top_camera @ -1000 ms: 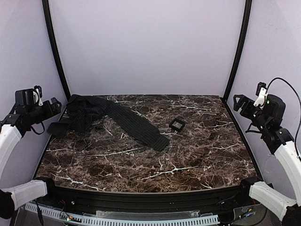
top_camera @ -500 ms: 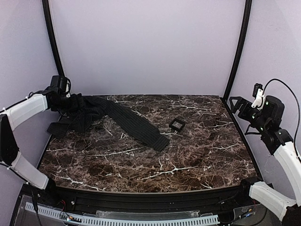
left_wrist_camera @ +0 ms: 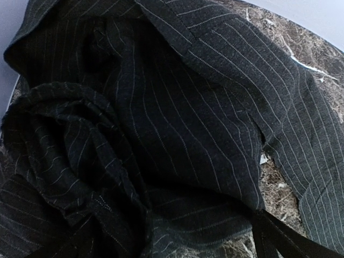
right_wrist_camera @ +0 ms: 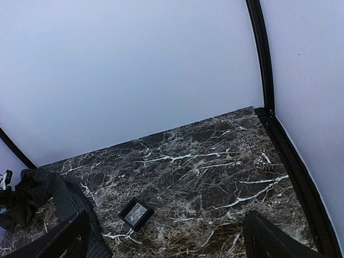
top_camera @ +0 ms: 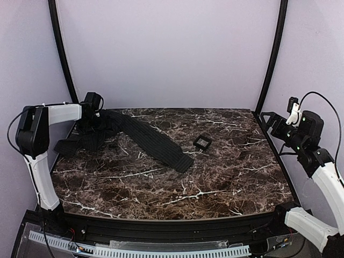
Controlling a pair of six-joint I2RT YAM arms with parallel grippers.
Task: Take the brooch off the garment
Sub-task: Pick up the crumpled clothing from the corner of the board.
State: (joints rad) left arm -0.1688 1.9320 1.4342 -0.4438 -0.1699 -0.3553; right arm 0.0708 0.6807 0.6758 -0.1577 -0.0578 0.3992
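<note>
The black pinstriped garment [top_camera: 141,135] lies at the back left of the marble table, bunched at its left end, with one long strip running right and forward. It fills the left wrist view [left_wrist_camera: 177,123]. The brooch shows in no view. My left gripper [top_camera: 90,121] hovers over the bunched part, open, with its dark fingertips [left_wrist_camera: 279,239] wide apart over the cloth. My right gripper [top_camera: 270,120] is open and empty, held high at the far right, well away from the garment [right_wrist_camera: 48,196].
A small black square box [top_camera: 202,142] sits on the table just right of the garment's strip end, and also shows in the right wrist view [right_wrist_camera: 135,213]. Black frame posts stand at both back corners, and white walls enclose the table.
My left arm has swung in from the far left wall to over the bunched end of the garment. The right arm has barely shifted. The garment and box have not moved.
</note>
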